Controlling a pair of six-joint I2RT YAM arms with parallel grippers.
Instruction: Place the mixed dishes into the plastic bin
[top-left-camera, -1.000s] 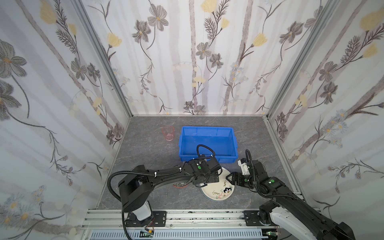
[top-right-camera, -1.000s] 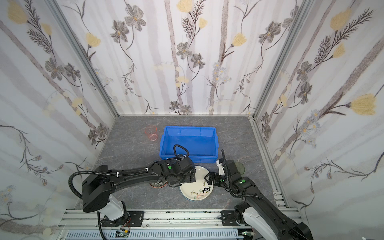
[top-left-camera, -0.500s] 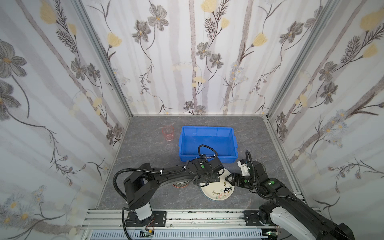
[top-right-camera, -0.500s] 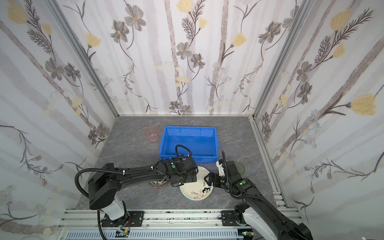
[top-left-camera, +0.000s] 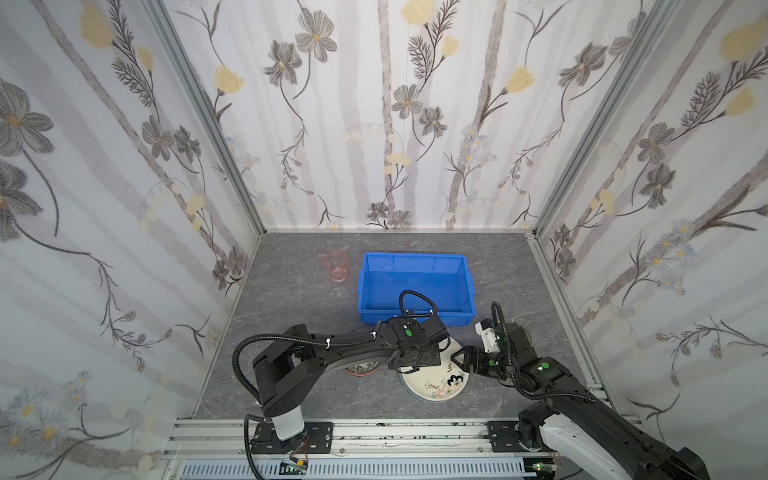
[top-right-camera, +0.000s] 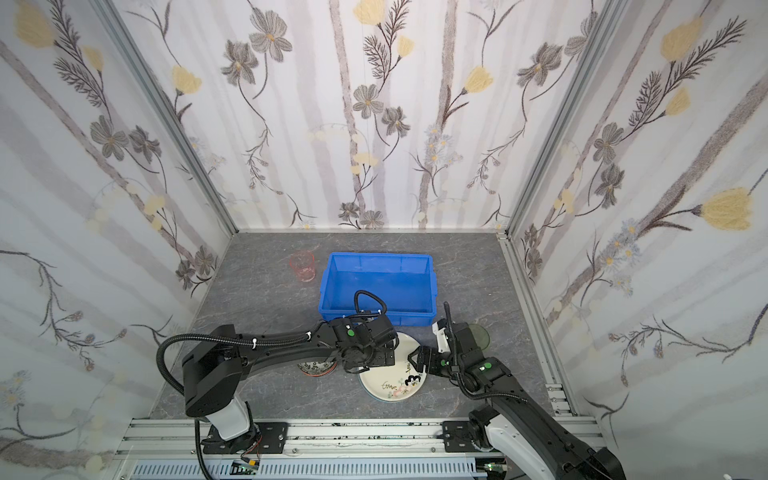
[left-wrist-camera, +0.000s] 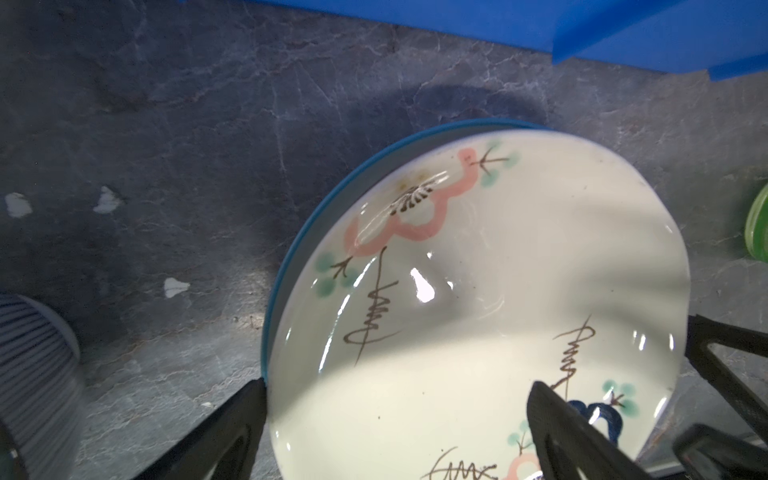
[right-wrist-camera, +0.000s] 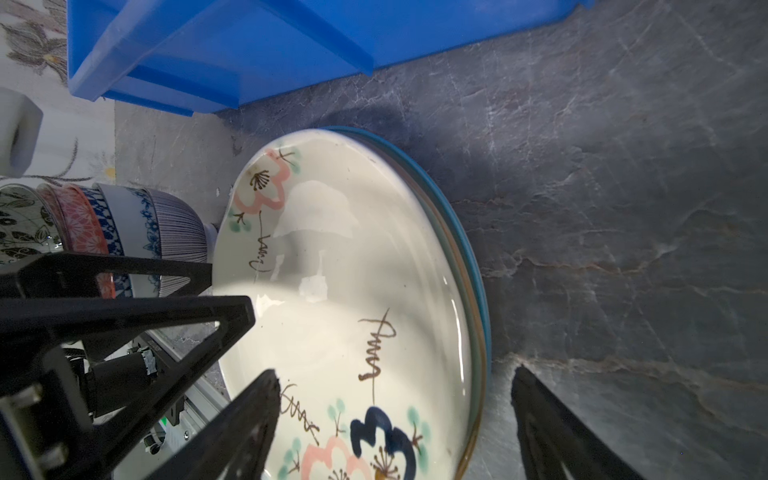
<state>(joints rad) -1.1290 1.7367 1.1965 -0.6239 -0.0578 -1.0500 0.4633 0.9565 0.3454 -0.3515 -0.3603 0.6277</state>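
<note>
The cream plate (top-left-camera: 436, 384) lies flat on top of a stack at the near middle of the table (top-left-camera: 291, 299), just before the blue bin (top-left-camera: 415, 286). It sits between both arms. The left jaws stand wide apart across its left rim. The right jaws, also apart, stand across its right rim, with one finger over the plate and one outside. Nothing is clamped yet. The bin is straight to the far side, so I judge a short lift over its near wall.
</note>
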